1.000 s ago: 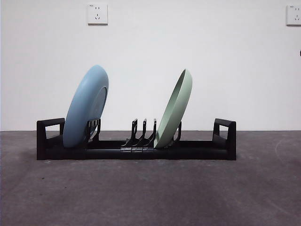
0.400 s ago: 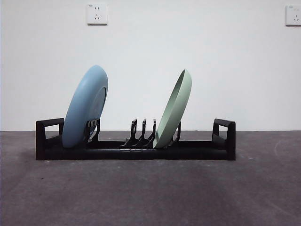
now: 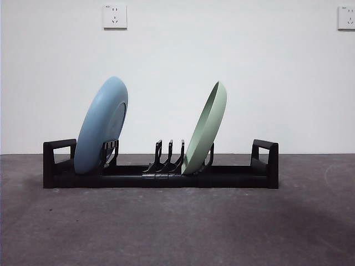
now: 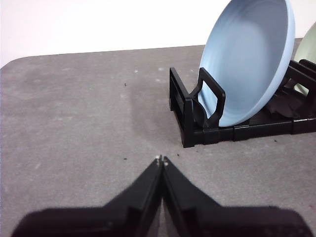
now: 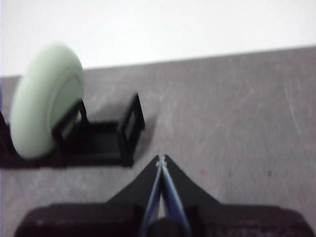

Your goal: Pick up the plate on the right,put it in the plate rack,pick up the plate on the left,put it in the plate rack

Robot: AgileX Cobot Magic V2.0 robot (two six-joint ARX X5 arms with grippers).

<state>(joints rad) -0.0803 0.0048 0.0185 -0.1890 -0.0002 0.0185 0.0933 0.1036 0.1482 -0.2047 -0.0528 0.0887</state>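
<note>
The long black plate rack point(image 3: 161, 176) stands across the table. A blue plate point(image 3: 101, 125) leans upright in its left end, and a pale green plate point(image 3: 206, 128) leans in the prongs right of centre. My left gripper point(image 4: 161, 159) is shut and empty above bare table, off the rack's handle end point(image 4: 197, 106) beside the blue plate point(image 4: 249, 59). My right gripper point(image 5: 160, 159) is shut and empty too, back from the rack's other handle point(image 5: 129, 129) and the green plate point(image 5: 45, 98). Neither gripper appears in the front view.
The grey table top point(image 3: 177, 227) stretches in front of the rack. A white wall with two sockets point(image 3: 115, 16) stands behind it. The table's rounded corner point(image 4: 15, 61) shows in the left wrist view.
</note>
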